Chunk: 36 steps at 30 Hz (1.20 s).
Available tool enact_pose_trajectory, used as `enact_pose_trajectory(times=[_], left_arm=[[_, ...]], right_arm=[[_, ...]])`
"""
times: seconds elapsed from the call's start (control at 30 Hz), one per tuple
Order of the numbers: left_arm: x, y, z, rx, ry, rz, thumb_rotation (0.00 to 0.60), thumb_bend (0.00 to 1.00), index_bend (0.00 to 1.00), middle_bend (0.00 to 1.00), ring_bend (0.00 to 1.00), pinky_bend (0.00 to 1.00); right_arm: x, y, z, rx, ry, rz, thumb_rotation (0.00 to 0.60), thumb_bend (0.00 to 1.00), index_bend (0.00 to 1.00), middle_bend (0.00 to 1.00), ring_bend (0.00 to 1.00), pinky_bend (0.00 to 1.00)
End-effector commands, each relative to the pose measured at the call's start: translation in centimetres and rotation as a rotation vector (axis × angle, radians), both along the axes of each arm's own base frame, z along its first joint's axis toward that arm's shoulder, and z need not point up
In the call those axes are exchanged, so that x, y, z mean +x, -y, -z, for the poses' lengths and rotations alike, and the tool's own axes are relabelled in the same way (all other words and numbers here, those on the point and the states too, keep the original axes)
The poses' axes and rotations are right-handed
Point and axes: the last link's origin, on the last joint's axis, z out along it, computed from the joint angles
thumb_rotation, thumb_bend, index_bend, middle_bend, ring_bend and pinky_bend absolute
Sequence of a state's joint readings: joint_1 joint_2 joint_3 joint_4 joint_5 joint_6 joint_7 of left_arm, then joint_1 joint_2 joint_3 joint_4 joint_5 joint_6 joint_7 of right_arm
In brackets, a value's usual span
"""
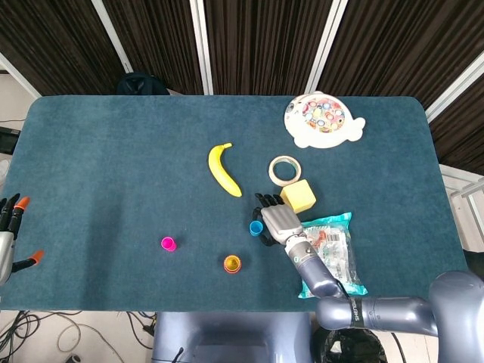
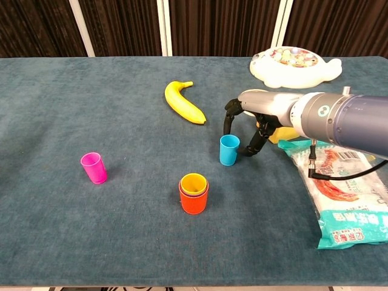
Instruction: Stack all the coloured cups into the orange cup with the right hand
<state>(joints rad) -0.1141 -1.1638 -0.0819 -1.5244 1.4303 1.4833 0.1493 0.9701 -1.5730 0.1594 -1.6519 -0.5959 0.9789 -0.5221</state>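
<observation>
The orange cup (image 2: 194,202) stands near the front of the table with a yellow cup and a purple one nested in it; the head view shows the orange cup (image 1: 232,263) too. A blue cup (image 2: 229,150) stands upright behind and to the right of it. My right hand (image 2: 250,119) arches low over the blue cup (image 1: 255,227), fingers spread, fingertips behind it and thumb to its right, with no clear contact. A pink cup (image 2: 94,168) stands alone at the left. My left hand (image 1: 9,218) hangs at the table's far left edge, fingers apart and holding nothing.
A banana (image 2: 183,102) lies behind the blue cup. A yellow block (image 1: 298,197) and a tape ring (image 1: 284,170) sit just behind my right hand. A snack bag (image 2: 339,188) lies under the right forearm. A fish-shaped toy tray (image 2: 294,63) is at the back right.
</observation>
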Motion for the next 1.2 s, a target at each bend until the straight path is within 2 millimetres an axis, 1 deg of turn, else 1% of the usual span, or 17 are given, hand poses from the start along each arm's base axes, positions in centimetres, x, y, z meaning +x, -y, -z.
enact_pose_trajectory(times=[0.03,0.43,0.57,0.73,0.87,1.0,1.1,1.2], left_arm=[[0.0,0.0,0.0,-0.001,0.0,0.0,0.6,0.0,0.0,0.0,0.0,0.05],[0.0,0.0,0.0,0.0,0.0,0.0,0.6,0.0,0.0,0.0,0.0,0.05],[0.0,0.0,0.0,0.0,0.0,0.001,0.6,0.0,0.0,0.0,0.0,0.05],[0.0,0.0,0.0,0.001,0.0,0.002,0.6,0.0,0.0,0.0,0.0,0.05],[0.0,0.0,-0.1,0.007,0.001,0.003,0.6,0.0,0.0,0.0,0.0,0.05],[0.0,-0.1,-0.1,0.005,0.003,0.005,0.6,0.0,0.0,0.0,0.0,0.05],[0.1,0.0,0.1,-0.003,0.003,0.007,0.6,0.0,0.0,0.0,0.0,0.05],[0.1,0.0,0.2,-0.005,0.003,0.01,0.6,0.0,0.0,0.0,0.0,0.05]], right_arm=[[0.1,0.1,0.1,-0.004,0.004,0.001,0.6,0.43,0.39,0.0,0.02,0.06],[0.3,0.0,0.7,0.0,0.007,0.0,0.6,0.43,0.43,0.0,0.03,0.06],[0.4,0.1,0.7,-0.004,0.016,0.006,0.6,0.43,0.46,0.0,0.04,0.08],[0.6,0.1,0.6,-0.01,0.025,0.003,0.6,0.43,0.46,0.0,0.04,0.08],[1.0,0.1,-0.4,-0.023,0.039,-0.013,0.6,0.43,0.46,0.0,0.04,0.08],[1.9,-0.6,-2.4,-0.031,0.064,-0.053,0.6,0.43,0.46,0.0,0.04,0.08],[2.5,-1.9,-4.3,-0.016,0.086,-0.085,0.6,0.43,0.46,0.0,0.04,0.08],[2.9,-3.5,-5.6,0.023,0.111,-0.102,0.6,0.43,0.46,0.0,0.04,0.08]])
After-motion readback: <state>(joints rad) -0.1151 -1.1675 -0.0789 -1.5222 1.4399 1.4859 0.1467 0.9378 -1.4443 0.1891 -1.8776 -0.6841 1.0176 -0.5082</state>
